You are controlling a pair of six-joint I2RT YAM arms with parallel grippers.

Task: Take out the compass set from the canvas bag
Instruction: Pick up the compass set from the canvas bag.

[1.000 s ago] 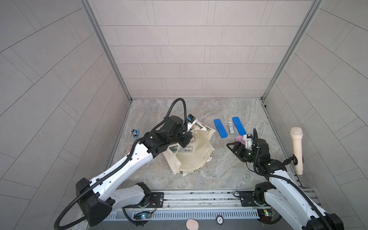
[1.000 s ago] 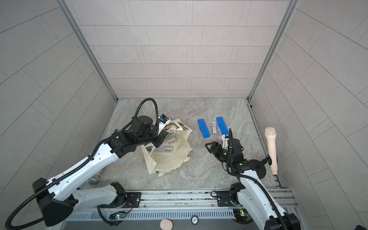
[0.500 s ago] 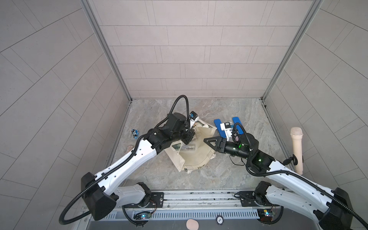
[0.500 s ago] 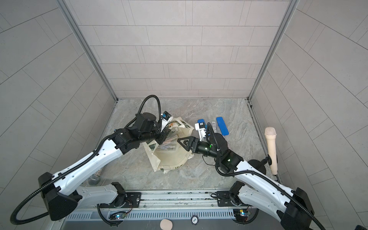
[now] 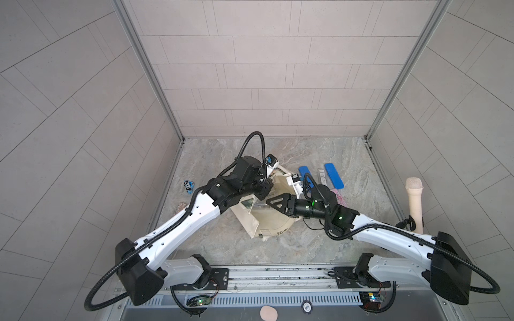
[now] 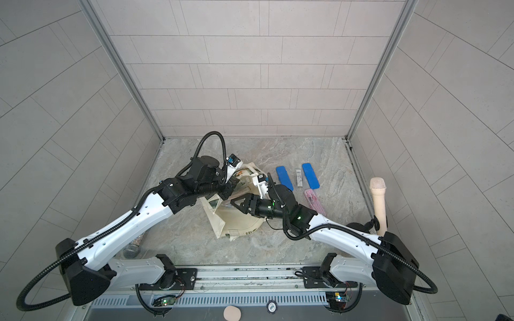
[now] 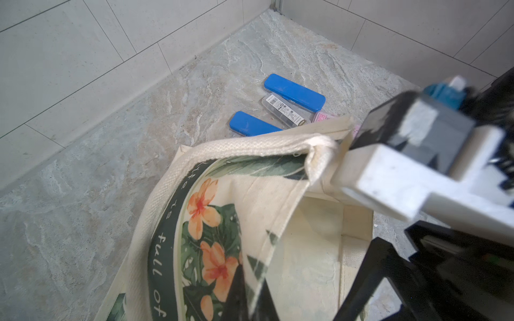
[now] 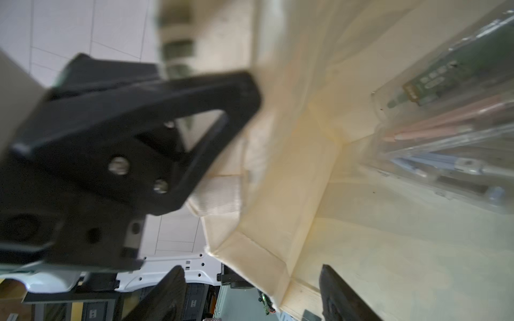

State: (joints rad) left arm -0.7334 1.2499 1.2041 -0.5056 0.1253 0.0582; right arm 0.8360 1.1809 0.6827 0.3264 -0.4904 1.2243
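The cream canvas bag (image 5: 271, 223) lies on its side mid-floor, its green flower print (image 7: 211, 250) facing my left wrist camera. My left gripper (image 7: 251, 301) is shut on the cloth of the bag's rim and holds the mouth up; it also shows in both top views (image 5: 261, 191) (image 6: 226, 191). My right gripper (image 5: 271, 200) is open and points into the bag's mouth. In the right wrist view its fingers (image 8: 167, 289) straddle a bag edge (image 8: 250, 250). Deeper inside lies a clear case with the compass set (image 8: 445, 139), untouched.
Behind and right of the bag lie two blue cases (image 5: 306, 173) (image 5: 333, 175), a clear barcoded case (image 5: 322, 178) and a pink case (image 5: 340, 197). A cream microphone (image 5: 414, 205) stands at the right wall. A small blue-black item (image 5: 189, 186) sits at the left wall.
My right arm swung from the right side of the floor over to the bag's mouth, gripper open. My left gripper kept its hold on the rim and shifted slightly.
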